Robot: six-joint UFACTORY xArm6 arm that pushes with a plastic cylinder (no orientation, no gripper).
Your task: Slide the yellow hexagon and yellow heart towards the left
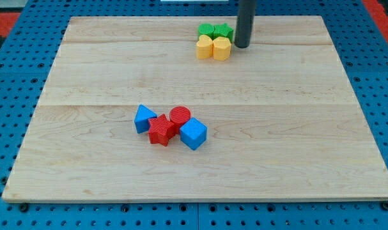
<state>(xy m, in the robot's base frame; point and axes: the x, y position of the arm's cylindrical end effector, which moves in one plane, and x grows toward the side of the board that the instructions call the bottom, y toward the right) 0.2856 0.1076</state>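
Here, near the board's top edge, my tip (242,46), bare and holding nothing, is sitting just right of the light, rigid yellow hexagon (222,48) and yellow heart (205,47), likely sliding easily if pushed from the right.

- yellow heart (204,46) and yellow hexagon (222,48): plain bright yellow
- two green blocks (215,30): solid green
- blue triangle (143,118), blue cube (193,134): blue
- red star (160,130), red cylinder (179,116): red
- rod: dark grey
- board (277,128): pale wood grain
- surround (8,70): blue, dotted with holes
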